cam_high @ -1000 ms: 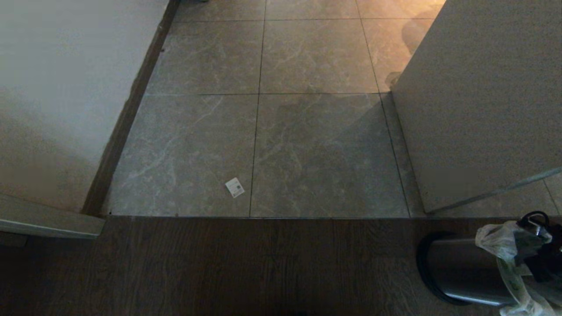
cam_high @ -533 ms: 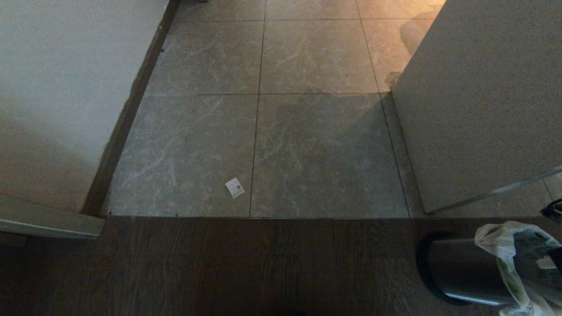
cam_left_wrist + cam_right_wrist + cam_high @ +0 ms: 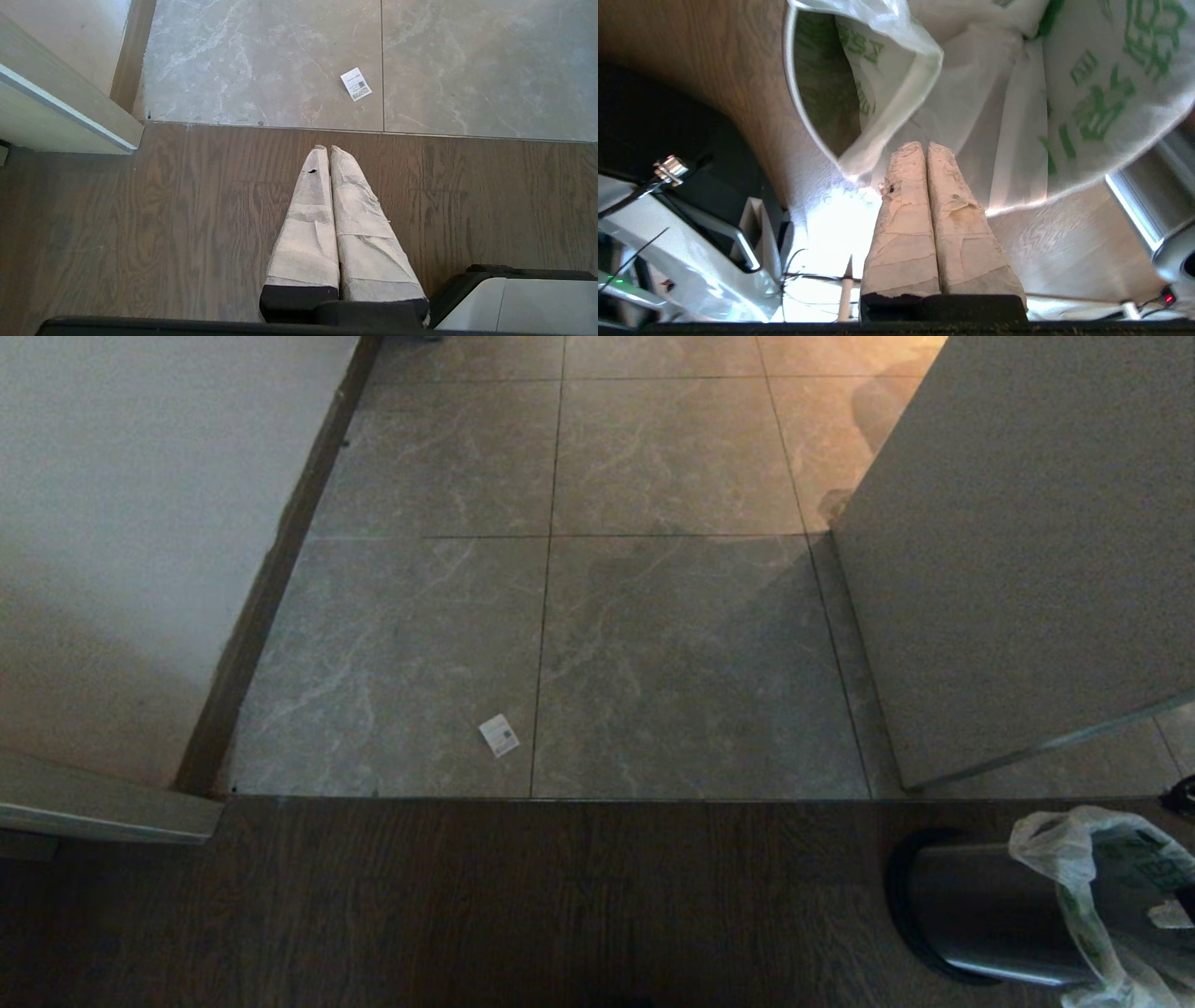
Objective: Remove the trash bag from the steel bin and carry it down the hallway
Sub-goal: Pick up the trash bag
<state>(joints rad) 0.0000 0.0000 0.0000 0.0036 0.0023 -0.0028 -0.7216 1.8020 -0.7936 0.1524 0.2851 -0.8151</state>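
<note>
While its fingers press flat together w/ nothing clearly caught between them, right tool [image 3: 927, 145] has its tips against the bag [image 3: 1064, 107]. Bag drapes over bin [image 3: 980, 910], which stands on wood floor [image 3: 467, 905] at lower right, near hallway [image 3: 607, 616] tiles. Left tool [image 3: 327, 148] closed, empty, above wood floor.
</note>
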